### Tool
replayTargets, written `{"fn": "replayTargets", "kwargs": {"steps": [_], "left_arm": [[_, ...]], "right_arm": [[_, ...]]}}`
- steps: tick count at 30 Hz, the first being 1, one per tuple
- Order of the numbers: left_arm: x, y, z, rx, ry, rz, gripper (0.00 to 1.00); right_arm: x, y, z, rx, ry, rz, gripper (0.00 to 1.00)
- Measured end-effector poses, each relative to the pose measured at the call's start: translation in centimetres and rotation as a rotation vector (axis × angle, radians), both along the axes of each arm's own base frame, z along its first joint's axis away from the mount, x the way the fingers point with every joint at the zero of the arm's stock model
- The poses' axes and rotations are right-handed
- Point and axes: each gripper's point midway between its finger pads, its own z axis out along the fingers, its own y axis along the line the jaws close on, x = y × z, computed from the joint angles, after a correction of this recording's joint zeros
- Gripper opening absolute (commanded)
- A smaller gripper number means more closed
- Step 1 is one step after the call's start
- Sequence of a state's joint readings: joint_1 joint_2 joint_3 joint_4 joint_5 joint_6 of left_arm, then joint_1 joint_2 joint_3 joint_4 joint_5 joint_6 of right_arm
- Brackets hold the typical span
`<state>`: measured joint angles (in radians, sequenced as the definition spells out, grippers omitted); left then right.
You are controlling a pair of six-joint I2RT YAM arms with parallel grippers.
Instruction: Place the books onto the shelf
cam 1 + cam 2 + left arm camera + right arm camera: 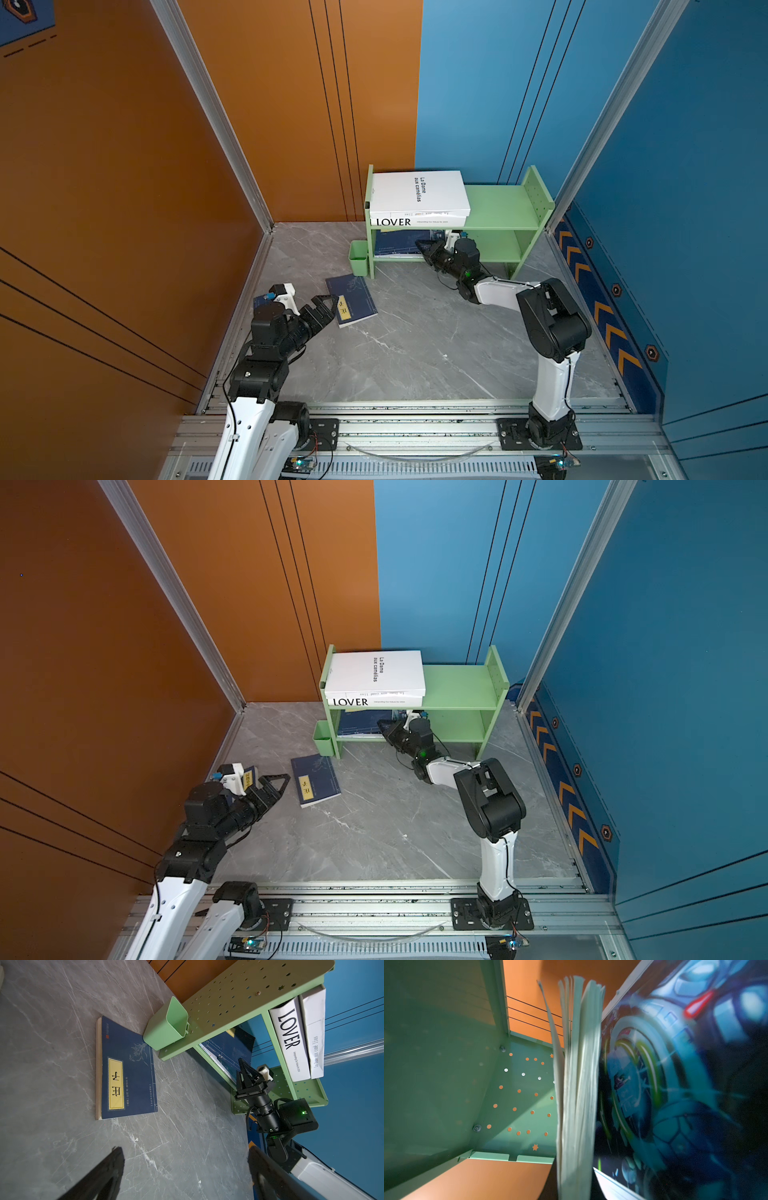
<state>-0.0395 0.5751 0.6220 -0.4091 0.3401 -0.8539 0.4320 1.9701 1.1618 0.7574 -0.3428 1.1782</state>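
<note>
Pinched to a narrow point: the right gripper (420, 246), tips pushed into the lower tier of the small light-green two-tier shelf with perforated side panels (498, 203), toward its cup end. No telling from any view of a catch between the jaws. Close before that wrist camera, inside the shelf: fanned cream page edges (577, 1084) of a book standing on end, and right against them the teal sci-fi picture magazine (675, 1084), cover tilted. From the left wrist view, thin navy books (239, 1047) leaning in that same lower tier, just at the shut tips.

Spread wide and holding nothing: the left gripper (332, 308), out in front of the shelf and beyond its cup end, fingers (104, 1174) well above the grey marbled floor (415, 340). Just ahead of those fingers, flat on the floor and untouched, one more thin navy book with a yellow label (351, 301), its far corner near the little green cup (358, 258) hung on the shelf's side panel.

On the shelf's top tier, at the cup end, two large thick white books stacked flat: the book lettered LOVER (415, 222) underneath, the book titled La Dame aux camélias (419, 191) on top.
</note>
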Motion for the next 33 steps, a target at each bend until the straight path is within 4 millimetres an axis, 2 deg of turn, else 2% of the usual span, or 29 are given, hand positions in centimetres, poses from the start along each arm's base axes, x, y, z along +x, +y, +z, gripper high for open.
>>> {"fn": "replayTargets", "kwargs": {"steps": [3, 7, 13, 20, 23, 29, 33], "left_arm": [[0.0, 0.0, 0.0, 0.000, -0.001, 0.000, 0.94], [0.0, 0.0, 0.0, 0.000, -0.001, 0.000, 0.94], [0.0, 0.0, 0.0, 0.000, -0.001, 0.000, 0.94], [-0.1, 0.0, 0.1, -0.003, -0.005, 0.001, 0.94], [-0.1, 0.0, 0.0, -0.003, -0.003, 0.001, 0.94], [-0.1, 0.0, -0.5, -0.005, 0.010, 0.003, 0.94], [-0.1, 0.0, -0.7, -0.006, 0.015, 0.003, 0.94]], "right_arm": [[0.1, 0.0, -0.1, -0.008, 0.006, 0.001, 0.25], [0.0, 0.0, -0.5, -0.027, 0.014, 0.000, 0.37], [0.0, -0.2, -1.3, -0.056, 0.031, -0.002, 0.50], [-0.1, -0.1, -1.2, -0.095, 0.024, -0.007, 0.56], [-0.3, -0.4, -1.1, -0.127, 0.025, -0.021, 0.62], [-0.5, -1.4, -1.0, -0.209, 0.027, -0.060, 0.67], [-0.5, -1.8, -1.0, -0.259, 0.028, -0.073, 0.63]]}}
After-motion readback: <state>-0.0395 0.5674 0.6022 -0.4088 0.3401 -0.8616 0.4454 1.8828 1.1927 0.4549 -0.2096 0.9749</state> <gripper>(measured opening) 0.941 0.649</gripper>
